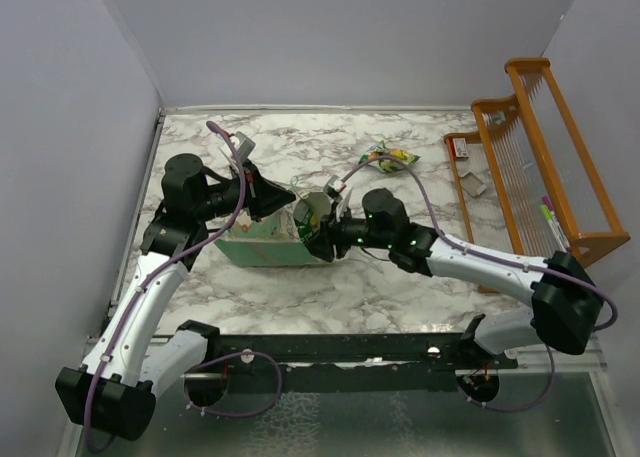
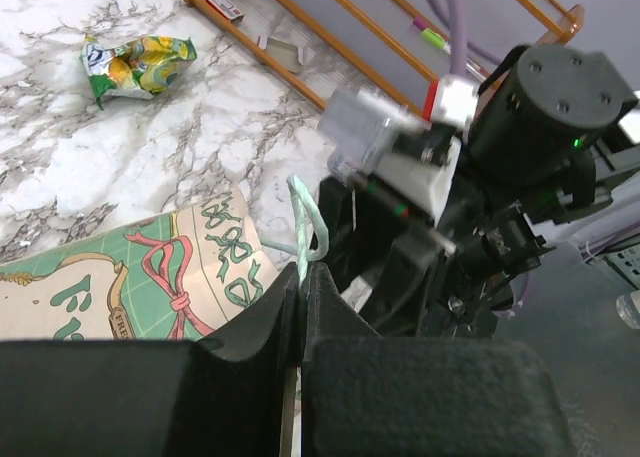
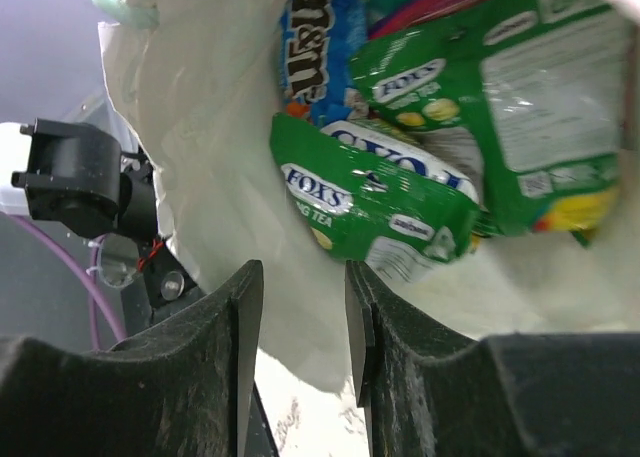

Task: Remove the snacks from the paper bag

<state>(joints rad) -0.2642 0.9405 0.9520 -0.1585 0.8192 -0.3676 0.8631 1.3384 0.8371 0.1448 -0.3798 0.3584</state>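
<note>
Judged light, crinkly, slippery green packet (image 3: pixel 370 202); advise pinching crimped edge with part-open right gripper (image 3: pixel 300 277), left gripper (image 2: pixel 303 289) clamped on paper bag (image 2: pixel 150 267).

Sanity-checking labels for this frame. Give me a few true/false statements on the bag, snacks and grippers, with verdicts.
1. The left gripper is shut on the bag's handle. True.
2. The bag is empty. False: green packets and a blue one lie inside.
3. One packet lies on the table outside the bag. True.
4. The right gripper holds a green packet. False: its jaws stand apart at the bag's mouth, nothing between them.
5. The wooden rack stands left of the bag. False: it is on the table's right side.
</note>
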